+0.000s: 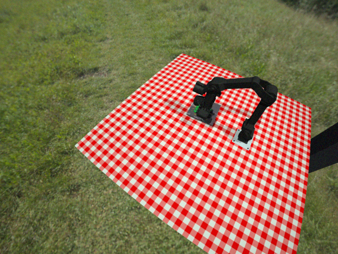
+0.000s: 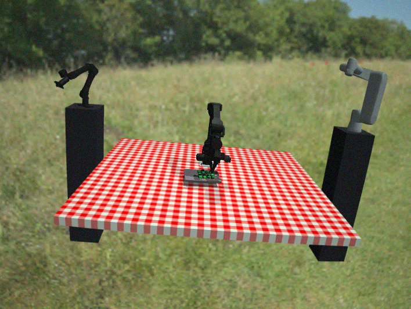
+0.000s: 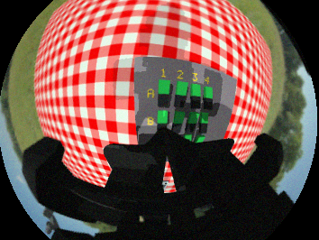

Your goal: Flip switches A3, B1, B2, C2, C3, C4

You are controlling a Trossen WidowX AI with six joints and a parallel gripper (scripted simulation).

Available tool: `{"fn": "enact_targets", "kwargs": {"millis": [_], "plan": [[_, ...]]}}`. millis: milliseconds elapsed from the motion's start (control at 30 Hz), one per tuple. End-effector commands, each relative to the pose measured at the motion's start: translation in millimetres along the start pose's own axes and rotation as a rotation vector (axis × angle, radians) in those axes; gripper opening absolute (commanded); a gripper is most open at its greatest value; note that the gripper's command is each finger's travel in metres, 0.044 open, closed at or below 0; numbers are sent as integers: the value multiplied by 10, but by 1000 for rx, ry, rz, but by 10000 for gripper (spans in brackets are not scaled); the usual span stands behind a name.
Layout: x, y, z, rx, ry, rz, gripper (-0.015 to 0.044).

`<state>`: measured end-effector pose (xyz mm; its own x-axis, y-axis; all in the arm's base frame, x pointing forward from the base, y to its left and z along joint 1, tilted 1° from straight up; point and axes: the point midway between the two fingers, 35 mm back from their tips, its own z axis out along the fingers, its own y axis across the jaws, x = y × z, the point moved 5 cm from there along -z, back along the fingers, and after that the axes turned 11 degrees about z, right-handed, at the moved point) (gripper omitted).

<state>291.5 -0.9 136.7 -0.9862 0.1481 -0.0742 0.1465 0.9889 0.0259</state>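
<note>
The grey switch panel point(image 1: 211, 122) point(image 2: 190, 176) point(image 3: 144, 81) lies on the table under my gripper point(image 2: 212, 171) point(image 3: 162, 130). The gripper is shut and empty, its tips low over the near, column-1 side of the panel in the wrist view. The switches are green and black. A1 point(image 3: 164, 87), A2 point(image 3: 182, 87), A3 point(image 3: 195, 90) and A4 point(image 3: 207, 93) show green at their far ends. B1 point(image 3: 162, 116) is bright; B2 point(image 3: 179, 117), B3 point(image 3: 194, 117) and B4 point(image 3: 205, 118) are partly shaded. Parts of C3 and C4 show; the fingers hide C1 and C2. I cannot tell every tilt or any contact.
A red-and-white checked cloth point(image 1: 163, 164) point(image 2: 149, 205) covers the table. The arm's white base plate point(image 1: 248, 145) is bolted behind the panel. A black arm point(image 2: 89, 79) and a grey arm point(image 2: 378, 96) stand on black pedestals off the table's sides.
</note>
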Motion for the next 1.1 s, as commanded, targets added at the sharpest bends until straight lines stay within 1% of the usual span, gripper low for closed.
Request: {"fn": "enact_targets", "kwargs": {"millis": [0,467,533,633,700,867,967,1067], "plan": [[-3,4,9,-3,-2,4,0],[-3,4,27,-3,-2,4,0],[-16,3,-62,0,2,0,0],[-46,9,-429,1,16,3,0],[-42,10,-602,2,23,4,0],[-59,-5,-624,2,23,4,0],[-248,-168,-622,3,22,4,0],[-266,-185,-621,3,22,4,0]]}}
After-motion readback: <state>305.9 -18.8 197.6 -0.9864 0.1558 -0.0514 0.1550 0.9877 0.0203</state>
